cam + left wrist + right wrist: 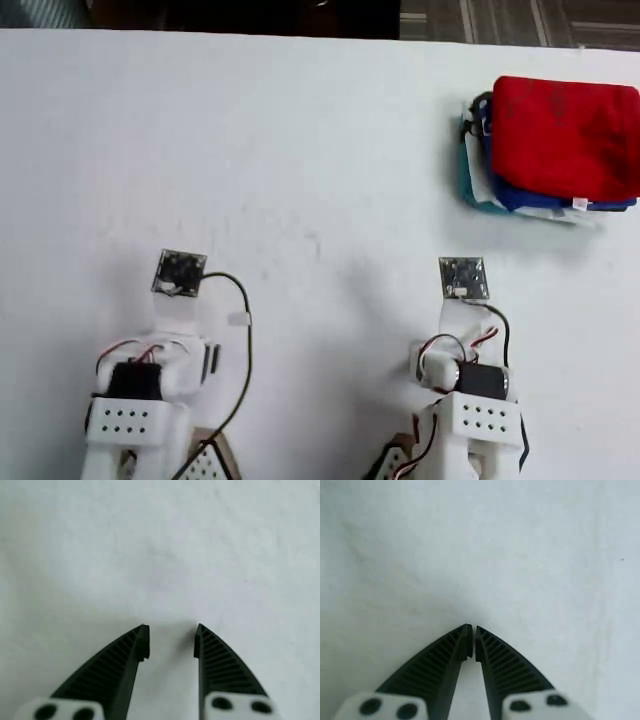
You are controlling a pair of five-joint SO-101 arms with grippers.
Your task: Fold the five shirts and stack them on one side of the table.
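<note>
You're running two arms in white shells: one arm [135, 420] and the other arm [478, 415] are each carrying black motors, red and black cables and a square camera board [180, 272]. The left gripper [171, 641] and right gripper [473, 642] are wearing black ribbed fingers [120, 665] on white, holed mounts.

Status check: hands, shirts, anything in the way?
Left hand open, empty. Right hand shut, empty. Shirt stack folded at far right, red on top. Nothing blocking the stack.
</note>
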